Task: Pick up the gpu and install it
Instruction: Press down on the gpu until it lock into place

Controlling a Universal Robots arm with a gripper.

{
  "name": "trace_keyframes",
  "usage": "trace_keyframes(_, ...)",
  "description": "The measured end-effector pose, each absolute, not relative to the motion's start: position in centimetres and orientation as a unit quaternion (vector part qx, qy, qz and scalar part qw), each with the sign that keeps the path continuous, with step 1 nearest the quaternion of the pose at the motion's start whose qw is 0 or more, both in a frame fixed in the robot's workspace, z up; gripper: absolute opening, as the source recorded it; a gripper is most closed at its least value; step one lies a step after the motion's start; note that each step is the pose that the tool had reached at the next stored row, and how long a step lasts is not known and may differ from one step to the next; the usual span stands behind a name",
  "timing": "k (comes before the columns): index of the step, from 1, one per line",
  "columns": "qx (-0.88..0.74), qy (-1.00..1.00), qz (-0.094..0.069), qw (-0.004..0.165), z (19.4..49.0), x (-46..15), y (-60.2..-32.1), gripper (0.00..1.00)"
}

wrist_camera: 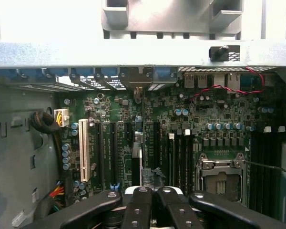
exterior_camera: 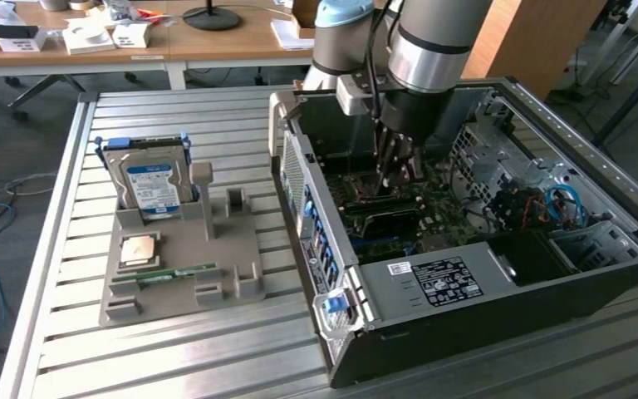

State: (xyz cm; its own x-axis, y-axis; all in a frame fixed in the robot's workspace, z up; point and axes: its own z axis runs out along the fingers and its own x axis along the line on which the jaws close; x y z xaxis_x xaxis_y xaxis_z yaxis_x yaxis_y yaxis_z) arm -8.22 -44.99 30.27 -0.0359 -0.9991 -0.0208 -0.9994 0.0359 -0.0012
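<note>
My gripper reaches down into the open computer case, just above the green motherboard. In the wrist view the gripper is shut and holds nothing.
A grey parts tray lies at the exterior view's left, holding a hard drive, a CPU chip and a memory stick. Inside the case are a white slot, a CPU socket and red cables.
</note>
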Motion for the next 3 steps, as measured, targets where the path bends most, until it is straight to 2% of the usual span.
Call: trace_keyframes(3,-0.694,0.720,0.007,0.008,30.27,-8.22,-44.99,0.11)
